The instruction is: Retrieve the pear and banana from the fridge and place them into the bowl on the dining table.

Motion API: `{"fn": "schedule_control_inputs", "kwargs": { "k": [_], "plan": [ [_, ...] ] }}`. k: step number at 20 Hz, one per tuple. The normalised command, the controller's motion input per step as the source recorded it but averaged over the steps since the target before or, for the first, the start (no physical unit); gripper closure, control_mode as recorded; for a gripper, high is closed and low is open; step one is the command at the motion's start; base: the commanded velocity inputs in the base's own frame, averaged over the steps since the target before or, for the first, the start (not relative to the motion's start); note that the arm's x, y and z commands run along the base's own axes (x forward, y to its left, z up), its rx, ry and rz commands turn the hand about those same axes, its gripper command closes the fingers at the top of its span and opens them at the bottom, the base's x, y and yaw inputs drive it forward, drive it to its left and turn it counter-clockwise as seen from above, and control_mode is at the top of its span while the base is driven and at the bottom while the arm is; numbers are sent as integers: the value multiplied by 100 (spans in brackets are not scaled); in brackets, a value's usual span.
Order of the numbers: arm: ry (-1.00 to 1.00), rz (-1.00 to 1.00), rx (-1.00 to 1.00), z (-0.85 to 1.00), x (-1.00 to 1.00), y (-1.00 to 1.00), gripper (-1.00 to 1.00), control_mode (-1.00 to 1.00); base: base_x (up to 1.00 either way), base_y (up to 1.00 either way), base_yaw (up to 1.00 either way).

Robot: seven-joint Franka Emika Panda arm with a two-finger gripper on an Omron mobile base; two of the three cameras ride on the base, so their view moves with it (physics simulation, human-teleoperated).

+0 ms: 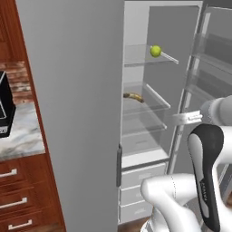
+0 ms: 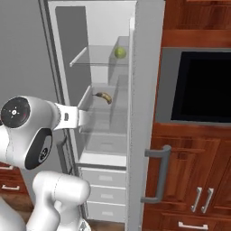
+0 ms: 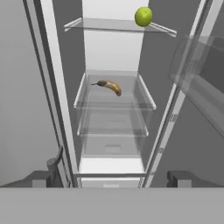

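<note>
The grey fridge (image 1: 68,113) stands with its right door swung open, showing a white interior and glass shelves. The yellow-green pear (image 1: 156,50) (image 2: 120,53) (image 3: 143,16) rests on the upper glass shelf. One shelf lower lies the curved yellow-brown banana (image 1: 133,96) (image 2: 104,96) (image 3: 110,85). My gripper (image 3: 112,179) hangs open in front of the fridge opening, higher than the banana's shelf and apart from both fruits, with nothing between its fingers. The hand (image 1: 186,118) (image 2: 79,118) points into the fridge. The bowl and the dining table are out of view.
The open door (image 1: 213,68) with clear door bins stands to the right of the hand. White drawers (image 1: 140,181) fill the fridge's bottom. A black oven (image 2: 203,85) in reddish wood cabinets sits right of the fridge. A marble counter (image 1: 18,136) over wooden drawers is at left.
</note>
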Motion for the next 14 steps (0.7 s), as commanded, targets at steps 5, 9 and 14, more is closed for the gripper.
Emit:
{"fn": "schedule_control_inputs", "kwargs": {
  "k": [5,9,14],
  "plan": [
    [0,0,0,0,0,0,-100,100,59,-3,-2],
    [0,0,0,0,0,0,-100,100,71,-3,-1],
    [0,0,0,0,0,0,-100,100,54,-20,0]
  ]
}}
